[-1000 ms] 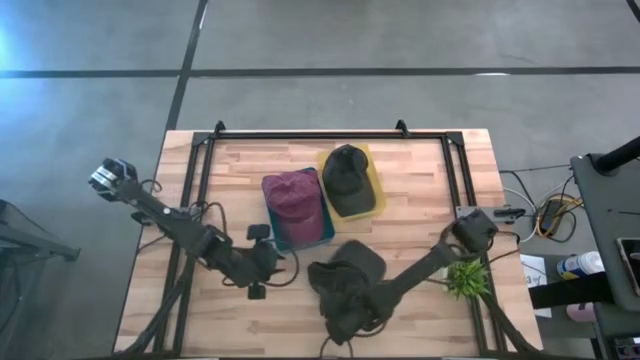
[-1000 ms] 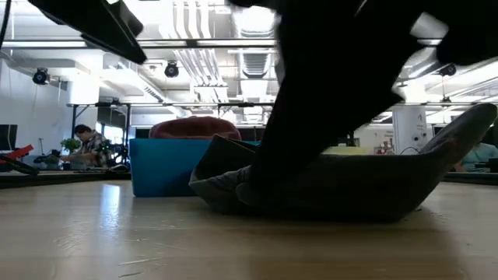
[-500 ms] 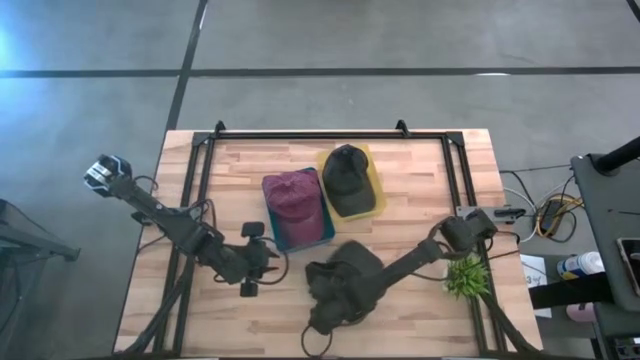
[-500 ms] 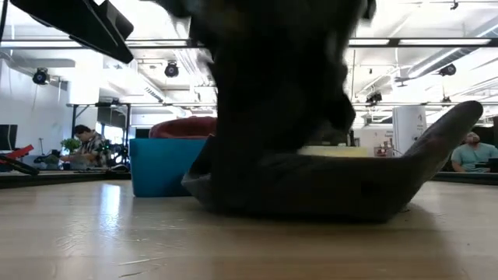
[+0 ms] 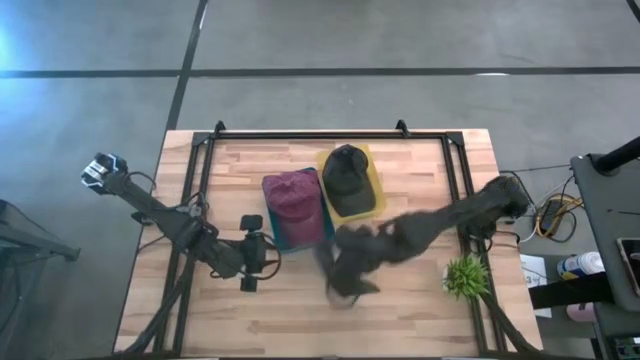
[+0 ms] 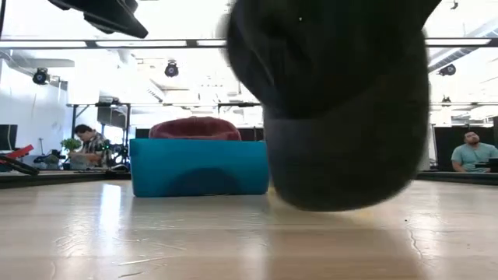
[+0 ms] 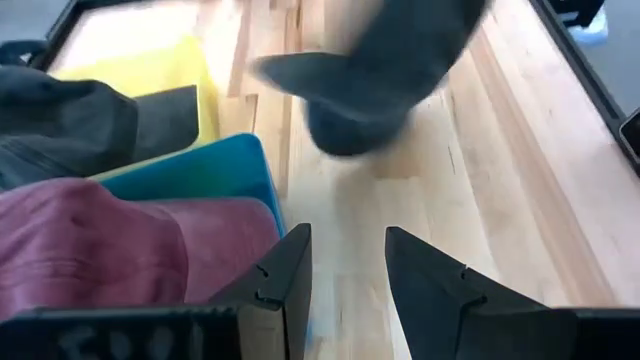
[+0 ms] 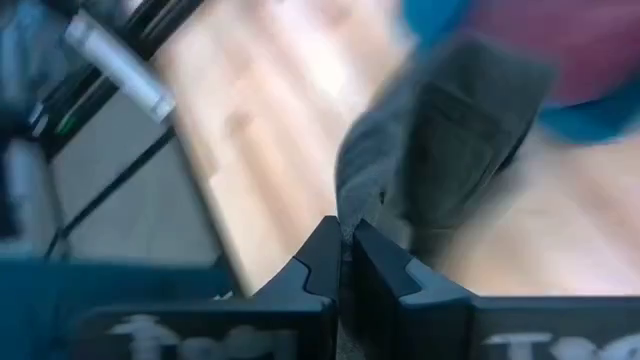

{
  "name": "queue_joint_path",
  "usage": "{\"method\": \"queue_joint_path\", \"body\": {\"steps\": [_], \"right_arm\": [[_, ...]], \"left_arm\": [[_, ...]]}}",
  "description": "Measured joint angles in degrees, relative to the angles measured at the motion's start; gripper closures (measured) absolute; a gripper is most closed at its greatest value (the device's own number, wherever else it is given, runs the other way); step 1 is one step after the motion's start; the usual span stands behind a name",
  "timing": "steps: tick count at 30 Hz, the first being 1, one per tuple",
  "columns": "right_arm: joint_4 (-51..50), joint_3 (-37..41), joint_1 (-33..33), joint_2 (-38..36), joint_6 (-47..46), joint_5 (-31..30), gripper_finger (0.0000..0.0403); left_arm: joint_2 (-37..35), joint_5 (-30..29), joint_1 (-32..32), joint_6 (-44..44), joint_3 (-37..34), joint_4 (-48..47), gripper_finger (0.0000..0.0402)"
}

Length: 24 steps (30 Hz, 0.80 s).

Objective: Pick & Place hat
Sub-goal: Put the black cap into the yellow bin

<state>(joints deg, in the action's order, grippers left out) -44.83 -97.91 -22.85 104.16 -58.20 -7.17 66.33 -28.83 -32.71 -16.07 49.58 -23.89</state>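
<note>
A dark grey hat (image 5: 345, 275) hangs in the air near the table's middle, with my right gripper (image 5: 352, 250) shut on it. In the low view the grey hat (image 6: 342, 101) fills the upper right, clear of the tabletop. Behind it, a maroon hat (image 5: 290, 197) rests in a blue tray (image 5: 300, 232), and a black hat (image 5: 347, 175) lies in a yellow tray (image 5: 372, 190). My left gripper (image 5: 250, 268) waits open at the left, in front of the blue tray (image 7: 200, 175). My right gripper pinches an edge of the grey hat's cloth (image 8: 362, 195) between its two shut fingertips (image 8: 322, 262). The arm reaches in from the table's right. The hat hangs below the fingers, lifted clear of the table.
A small green plant (image 5: 465, 277) stands near the right front corner. A black frame (image 5: 205, 170) runs along the table's left, far and right sides. Bare wood lies in front of the trays. People sit in the room beyond the table.
My right gripper has shut on the grey hat and lifted it off the table, moving up and toward the far edge. The hat, which lay flat on the wood, now hangs clear. My left gripper has drifted a little toward the left edge.
</note>
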Motion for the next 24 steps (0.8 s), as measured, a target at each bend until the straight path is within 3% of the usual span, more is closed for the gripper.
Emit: {"method": "queue_joint_path", "body": {"steps": [5,9,13,18,24], "right_arm": [[-3.7,6.2,7.3,-12.8,0.4,-3.6,0.0393],[-3.4,10.0,15.8,-20.6,6.7,1.9,0.0394],[-3.1,11.1,24.3,-24.1,13.4,8.1,0.0394],[-2.6,11.1,35.2,-23.5,23.8,22.7,0.0394],[-3.2,11.1,43.6,-19.1,37.4,42.3,0.0394]], "left_arm": [[-0.4,-2.6,0.0,2.1,1.2,0.0,0.0278],[-0.6,-6.7,0.0,3.9,2.9,0.1,0.0278],[-0.8,-11.2,0.2,5.6,4.2,0.1,0.0278],[-0.8,-12.8,2.7,5.6,5.6,0.3,0.0278],[-0.8,-12.6,9.0,2.8,6.5,0.4,0.0278]]}}
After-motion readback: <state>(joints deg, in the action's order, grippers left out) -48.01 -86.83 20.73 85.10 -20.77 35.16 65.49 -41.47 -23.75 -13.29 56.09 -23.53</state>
